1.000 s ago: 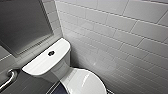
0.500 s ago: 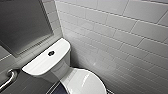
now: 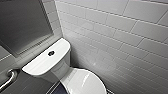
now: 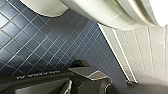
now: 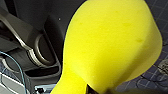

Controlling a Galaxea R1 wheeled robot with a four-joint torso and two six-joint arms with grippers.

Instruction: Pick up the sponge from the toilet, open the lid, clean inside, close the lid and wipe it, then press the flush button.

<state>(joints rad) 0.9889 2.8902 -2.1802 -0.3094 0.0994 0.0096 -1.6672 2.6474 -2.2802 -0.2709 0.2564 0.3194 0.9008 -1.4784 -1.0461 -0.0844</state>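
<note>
Right wrist view: the sponge (image 5: 110,42) sits close to the camera, bright yellow with a fine-pored face. It narrows sharply to a waist at the right gripper (image 5: 96,89), so I judge the fingers are clamped on the sponge at that pinched end. The fingers themselves are hard to make out.

Head view: the toilet (image 3: 62,70) stands against the white tiled wall (image 3: 120,37). The lid (image 3: 85,82) is down and glossy. The flush button (image 3: 51,53) is set mid tank top (image 3: 37,65), with a chrome grab bar (image 3: 8,78) beside the tank.

Left wrist view: blue tiled floor (image 4: 37,42) under the bowl's white underside (image 4: 100,15).

Handling, as judgement:
- The sponge is light and soft and collapses under a pinch.
- A grip at the narrow end leaves the broad face free for wiping.
- A hold that shallow could let it twist or slip if pressed hard on slick ceramic.
- The lid is likely smooth and slippery, best taken at its front rim.
</note>
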